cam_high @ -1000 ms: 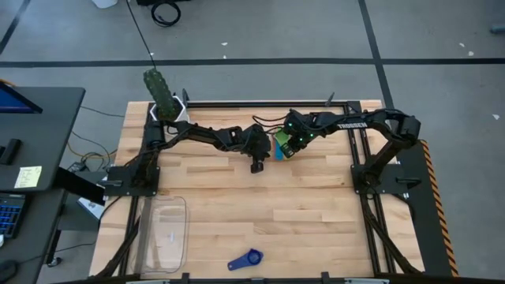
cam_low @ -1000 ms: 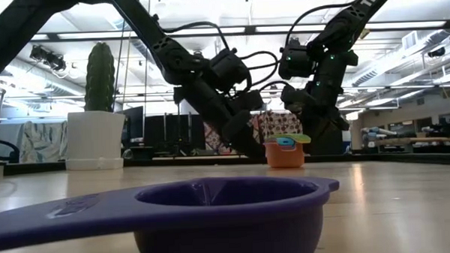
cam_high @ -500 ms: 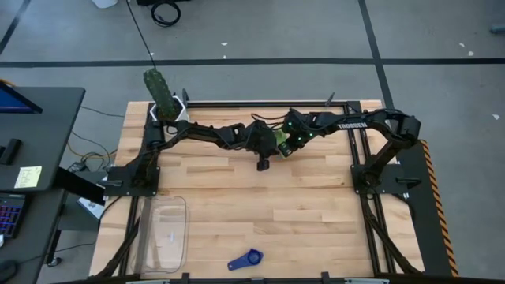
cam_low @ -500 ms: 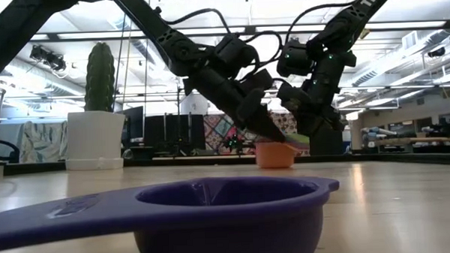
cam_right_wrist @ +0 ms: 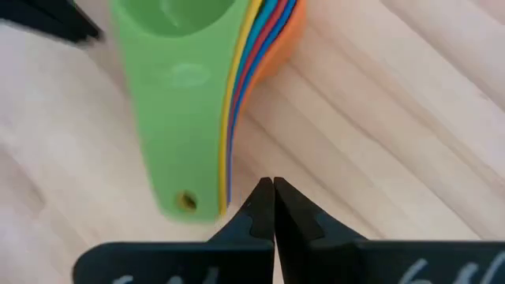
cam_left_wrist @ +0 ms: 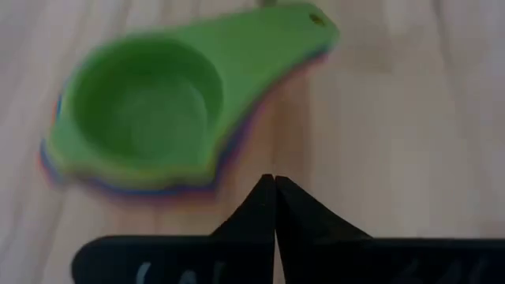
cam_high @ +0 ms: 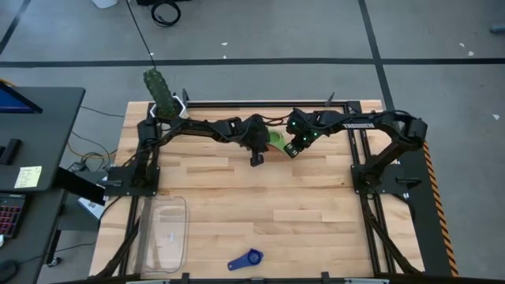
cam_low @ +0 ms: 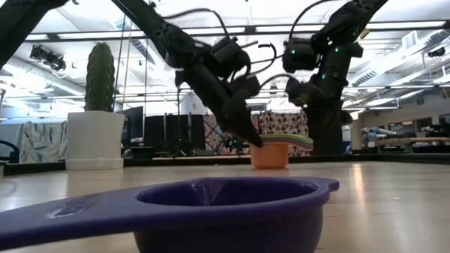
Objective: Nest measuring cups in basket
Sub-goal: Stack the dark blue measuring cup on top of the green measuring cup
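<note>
— High view first: what did the counter (cam_high: pixel 260 205) look like?

— It was a light butcher-block wooden top on a black frame, standing on a grey floor (cam_high: pixel 260 39) crossed by dark lines. A black desk (cam_high: pixel 31 142) sat at the frame's left edge, and a white pot (cam_high: pixel 168 113) with a cactus-like plant stood at the counter's upper left corner.

— And the task's things?

— The stack of measuring cups (cam_high: pixel 275 140), green on top, lay in the upper middle of the counter, between the two arms. The clear basket (cam_high: pixel 163 233) sat at the lower left, well apart from the stack. One dark blue cup (cam_high: pixel 246 259) lay by itself near the bottom edge, just right of the basket.

— The pincers?

— The left pincer (cam_high: pixel 256 160) was fully shut, holding nothing, just left of the stack. The right pincer (cam_high: pixel 291 151) was likewise shut and empty, just beside the stack's right side. In the right wrist view the closed tips pointed at the nested handles (cam_right_wrist: pixel 207 118), with yellow, blue, red and orange edges showing under the green.

— The room?

— In the low view it showed a ceiling with long light strips (cam_low: pixel 207 31) and patterned panels (cam_low: pixel 281 124) far behind the stack.
</note>
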Controlling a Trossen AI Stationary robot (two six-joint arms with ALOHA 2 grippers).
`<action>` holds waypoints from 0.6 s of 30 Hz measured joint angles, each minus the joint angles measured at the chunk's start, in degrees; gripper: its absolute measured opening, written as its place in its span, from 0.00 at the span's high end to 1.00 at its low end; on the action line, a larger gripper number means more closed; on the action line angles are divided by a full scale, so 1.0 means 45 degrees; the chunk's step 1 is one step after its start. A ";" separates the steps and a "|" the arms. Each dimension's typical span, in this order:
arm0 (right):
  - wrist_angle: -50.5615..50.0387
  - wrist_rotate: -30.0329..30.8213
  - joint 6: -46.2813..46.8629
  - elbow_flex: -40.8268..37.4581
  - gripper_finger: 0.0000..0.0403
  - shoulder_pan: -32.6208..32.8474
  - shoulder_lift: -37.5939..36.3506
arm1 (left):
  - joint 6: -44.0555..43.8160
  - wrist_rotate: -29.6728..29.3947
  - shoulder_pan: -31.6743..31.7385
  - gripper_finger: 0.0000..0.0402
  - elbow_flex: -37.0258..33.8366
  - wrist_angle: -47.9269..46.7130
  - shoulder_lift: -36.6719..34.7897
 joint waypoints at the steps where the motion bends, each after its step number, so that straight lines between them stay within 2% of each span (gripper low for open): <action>1: -0.0231 0.0036 -0.0041 -0.0005 1.00 -0.0006 -0.0289 | -0.0097 0.0103 0.0000 0.99 -0.0002 -0.0544 -0.0262; 5: -0.1053 0.0180 -0.0483 0.0000 1.00 0.0178 -0.1657 | -0.0208 0.0390 -0.0152 0.99 -0.0010 -0.2157 -0.1446; 9: -0.1818 -0.0322 -0.1683 0.0000 1.00 0.0772 -0.3075 | -0.0438 0.0467 -0.0505 0.99 -0.0010 -0.3656 -0.2786; 14: -0.2006 -0.0735 -0.2064 0.0000 1.00 0.2102 -0.4477 | -0.0495 0.0796 -0.1082 0.99 -0.0010 -0.5441 -0.4322; 18: -0.1972 -0.0722 -0.1724 0.0000 1.00 0.3345 -0.5122 | -0.1276 0.0982 -0.1657 0.99 -0.0010 -0.6442 -0.5142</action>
